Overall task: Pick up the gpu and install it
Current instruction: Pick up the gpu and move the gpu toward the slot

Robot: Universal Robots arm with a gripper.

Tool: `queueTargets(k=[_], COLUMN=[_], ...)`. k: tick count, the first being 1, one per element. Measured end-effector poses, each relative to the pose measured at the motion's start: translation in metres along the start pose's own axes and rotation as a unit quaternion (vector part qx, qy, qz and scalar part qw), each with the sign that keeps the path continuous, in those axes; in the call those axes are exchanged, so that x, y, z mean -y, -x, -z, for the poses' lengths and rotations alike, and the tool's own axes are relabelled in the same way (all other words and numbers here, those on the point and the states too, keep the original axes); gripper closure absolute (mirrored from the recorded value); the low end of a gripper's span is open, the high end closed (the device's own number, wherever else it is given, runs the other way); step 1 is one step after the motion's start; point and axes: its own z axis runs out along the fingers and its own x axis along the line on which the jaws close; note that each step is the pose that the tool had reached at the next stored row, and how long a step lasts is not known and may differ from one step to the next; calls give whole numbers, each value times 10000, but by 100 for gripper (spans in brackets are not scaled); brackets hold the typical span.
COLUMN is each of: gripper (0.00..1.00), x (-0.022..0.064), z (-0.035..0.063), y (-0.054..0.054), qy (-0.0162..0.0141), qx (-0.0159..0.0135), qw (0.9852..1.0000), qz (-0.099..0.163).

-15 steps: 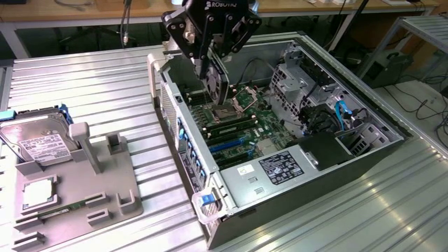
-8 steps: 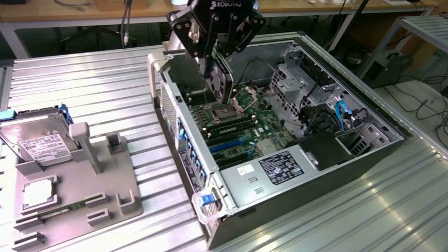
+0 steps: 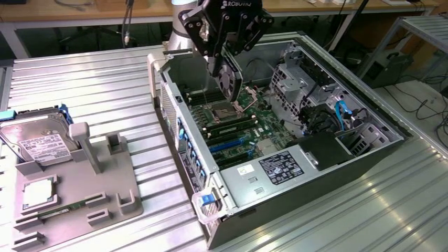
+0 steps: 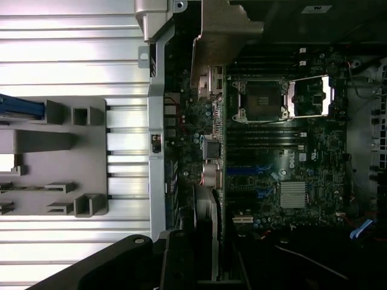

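The gpu (image 3: 229,81), a thin black card, hangs upright from my gripper (image 3: 225,55), which is shut on its upper edge. It hovers inside the open computer case (image 3: 210,210), above the motherboard (image 3: 234,128) near the processor socket (image 3: 225,110). In the wrist view the gpu (image 4: 216,139) shows edge-on, its metal bracket (image 4: 225,42) towards the case's rear wall, with my gripper (image 4: 208,241) clamped on it. Blue expansion slots (image 3: 227,147) lie a little further along the board in the exterior view.
A grey parts fixture (image 3: 84,184) lies at the exterior view's left with a silver hard drive (image 3: 35,139), a processor (image 3: 39,191) and a green memory stick (image 3: 63,210). The drive cage (image 3: 294,84), power supply (image 3: 280,168) and blue cables (image 3: 343,113) crowd the case.
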Motion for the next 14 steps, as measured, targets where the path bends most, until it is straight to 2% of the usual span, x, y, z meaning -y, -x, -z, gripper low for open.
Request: queueTargets(k=[9, 14], gripper=[72, 72], x=[-62, -150], z=[-3, -10], y=[137, 243], qy=[0, 0], qx=[0, -1], qw=[10000, 10000], qz=[2, 17])
